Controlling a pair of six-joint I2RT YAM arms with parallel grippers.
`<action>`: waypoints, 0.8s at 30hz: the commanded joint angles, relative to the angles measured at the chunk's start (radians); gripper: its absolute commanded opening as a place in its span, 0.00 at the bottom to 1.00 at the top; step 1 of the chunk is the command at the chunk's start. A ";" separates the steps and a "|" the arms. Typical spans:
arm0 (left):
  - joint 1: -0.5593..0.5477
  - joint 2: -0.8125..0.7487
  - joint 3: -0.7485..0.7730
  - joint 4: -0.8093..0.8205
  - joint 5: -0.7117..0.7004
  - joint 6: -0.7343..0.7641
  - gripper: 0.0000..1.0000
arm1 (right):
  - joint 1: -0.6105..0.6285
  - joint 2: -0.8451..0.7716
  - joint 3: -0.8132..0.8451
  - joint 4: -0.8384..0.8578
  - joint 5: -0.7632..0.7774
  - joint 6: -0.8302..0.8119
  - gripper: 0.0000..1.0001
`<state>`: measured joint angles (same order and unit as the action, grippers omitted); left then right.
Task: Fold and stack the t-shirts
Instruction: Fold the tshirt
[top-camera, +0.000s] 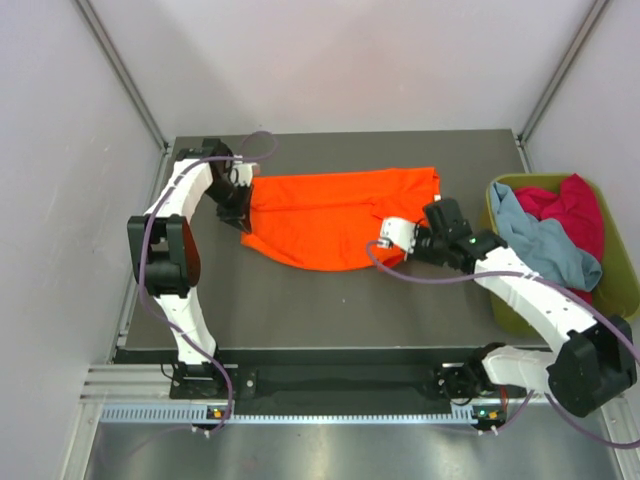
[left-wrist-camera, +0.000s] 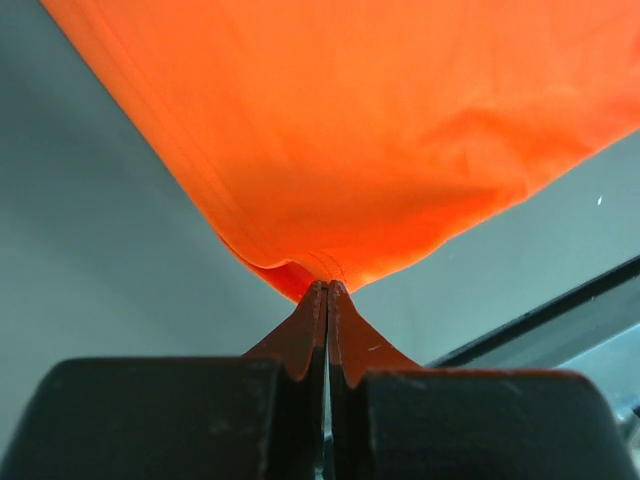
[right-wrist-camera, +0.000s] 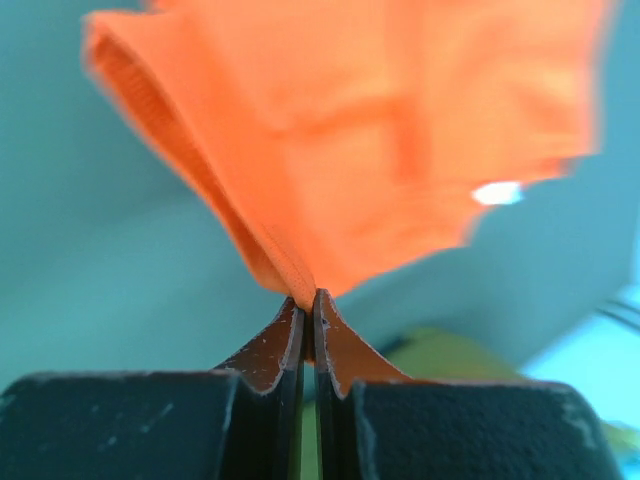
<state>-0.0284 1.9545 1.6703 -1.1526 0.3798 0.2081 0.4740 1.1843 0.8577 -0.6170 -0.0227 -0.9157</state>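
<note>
The bright orange t-shirt (top-camera: 335, 215) is stretched across the far middle of the dark table (top-camera: 330, 300). My left gripper (top-camera: 247, 212) is shut on its left edge; the wrist view shows the orange cloth (left-wrist-camera: 340, 130) pinched at the fingertips (left-wrist-camera: 328, 290). My right gripper (top-camera: 385, 232) is shut on its lower right edge, with the cloth (right-wrist-camera: 360, 140) pinched at the tips (right-wrist-camera: 309, 298) and lifted off the table. A grey-blue t-shirt (top-camera: 545, 245) and a magenta-red t-shirt (top-camera: 565, 205) lie crumpled in the olive-green bin (top-camera: 620, 265) at the right.
The bin stands at the table's right edge beside my right arm. Grey enclosure walls with metal posts (top-camera: 130, 75) surround the table. A metal rail (top-camera: 330, 410) runs along the near edge by the arm bases.
</note>
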 joint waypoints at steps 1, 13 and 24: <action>-0.001 -0.045 0.104 0.002 0.019 0.020 0.00 | -0.023 0.034 0.157 0.049 0.050 0.012 0.00; 0.002 0.225 0.457 -0.021 -0.010 0.057 0.00 | -0.127 0.242 0.291 0.198 0.122 0.011 0.00; 0.021 0.316 0.575 0.025 -0.041 0.004 0.00 | -0.202 0.541 0.552 0.258 0.127 0.000 0.00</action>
<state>-0.0116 2.2677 2.1704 -1.1526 0.3473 0.2333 0.2821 1.6691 1.3125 -0.4129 0.0959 -0.9215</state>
